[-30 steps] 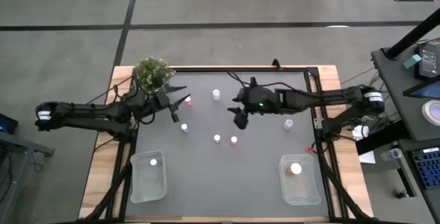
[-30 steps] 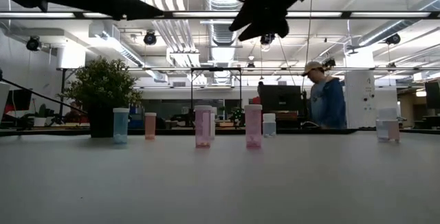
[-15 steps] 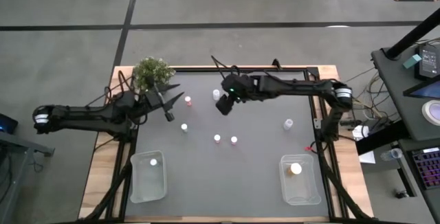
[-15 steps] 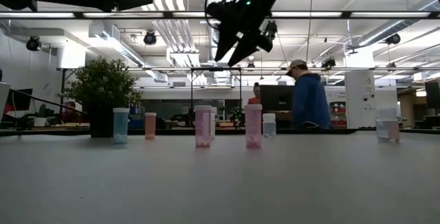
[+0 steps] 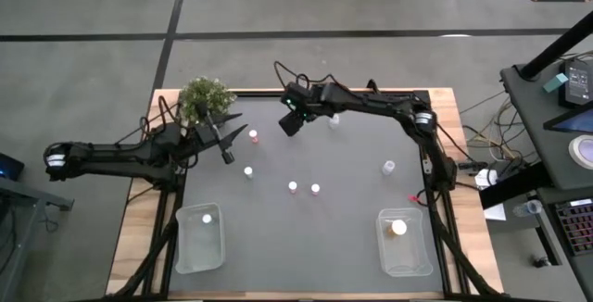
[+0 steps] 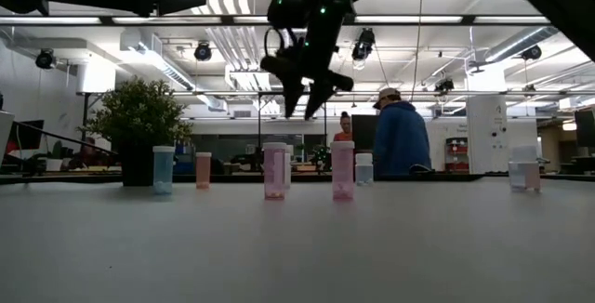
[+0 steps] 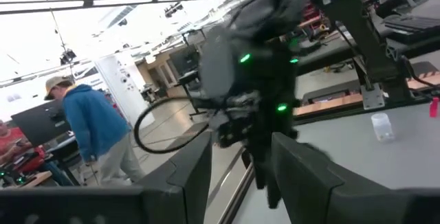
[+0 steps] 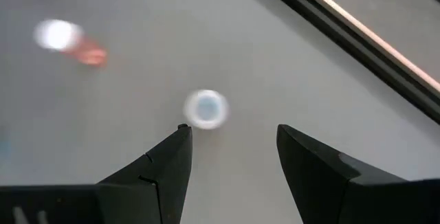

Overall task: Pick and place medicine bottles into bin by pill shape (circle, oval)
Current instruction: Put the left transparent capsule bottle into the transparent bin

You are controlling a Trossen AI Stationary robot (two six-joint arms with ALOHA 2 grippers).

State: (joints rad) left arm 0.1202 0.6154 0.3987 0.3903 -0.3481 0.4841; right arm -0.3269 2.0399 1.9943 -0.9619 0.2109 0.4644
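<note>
Bottle (image 8: 205, 108) sits just beyond the open right claw (image 8: 230, 148).

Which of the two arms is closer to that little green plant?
The left. Its tool sits just beside the plant, while the right tool hangs farther along the table's far edge, over a white-capped bottle.

9 bottles (image 5: 315, 189), 2 bins (image 5: 200, 239), 1 plant (image 5: 205, 99)

You get the table (image 5: 306, 237) from overhead and level from its edge; both show the plant (image 5: 205, 98).
</note>
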